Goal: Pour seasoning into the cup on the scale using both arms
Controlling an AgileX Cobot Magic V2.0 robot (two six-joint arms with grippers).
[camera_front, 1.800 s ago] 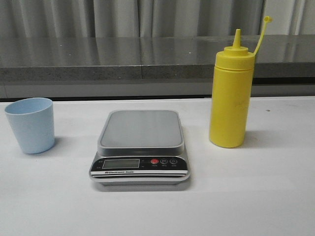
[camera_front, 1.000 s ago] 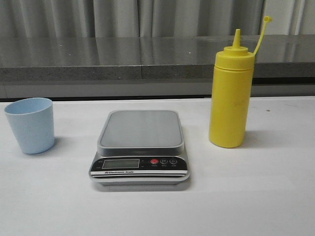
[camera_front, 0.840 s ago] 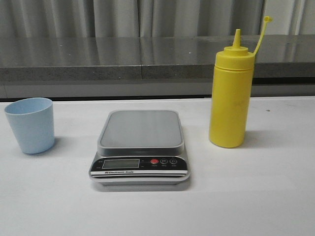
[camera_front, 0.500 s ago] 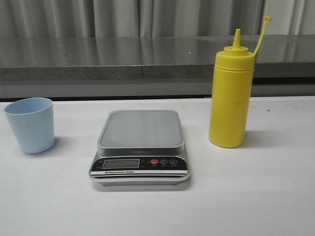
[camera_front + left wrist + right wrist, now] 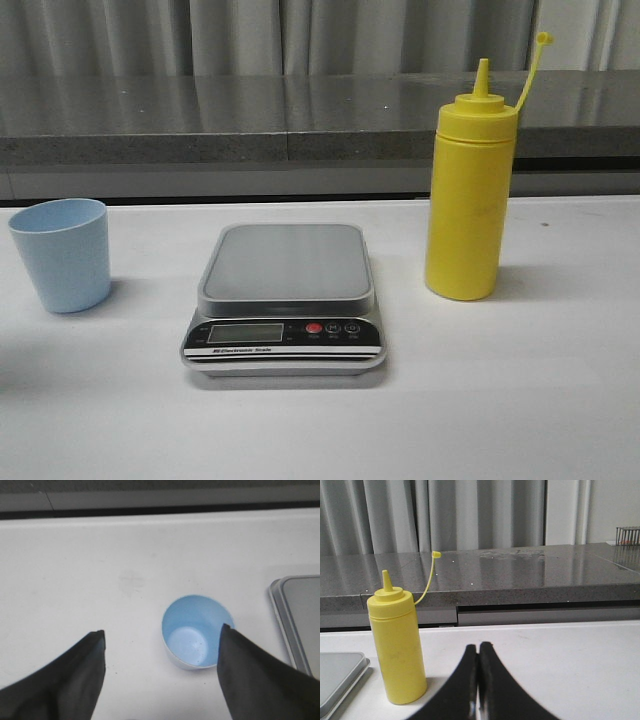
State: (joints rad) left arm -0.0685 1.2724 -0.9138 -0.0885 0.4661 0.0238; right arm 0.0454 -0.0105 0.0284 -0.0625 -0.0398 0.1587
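The pale blue cup (image 5: 62,254) stands upright and empty on the table, left of the scale (image 5: 287,300), whose platform is bare. The yellow seasoning bottle (image 5: 468,184) stands upright right of the scale, its cap strap up. Neither gripper shows in the front view. In the left wrist view my left gripper (image 5: 162,632) is open, above and just short of the cup (image 5: 196,638), with one finger (image 5: 250,675) overlapping its rim. In the right wrist view my right gripper (image 5: 479,647) is shut and empty, apart from the bottle (image 5: 397,645).
The white table (image 5: 520,400) bears all three things. A grey stone ledge (image 5: 250,120) and grey curtains run behind it. The scale's corner (image 5: 295,615) shows beside the cup in the left wrist view, and its edge (image 5: 340,672) beside the bottle in the right wrist view.
A faint shadow has appeared on the table at the lower left of the front view. The cup, scale and bottle have not moved.
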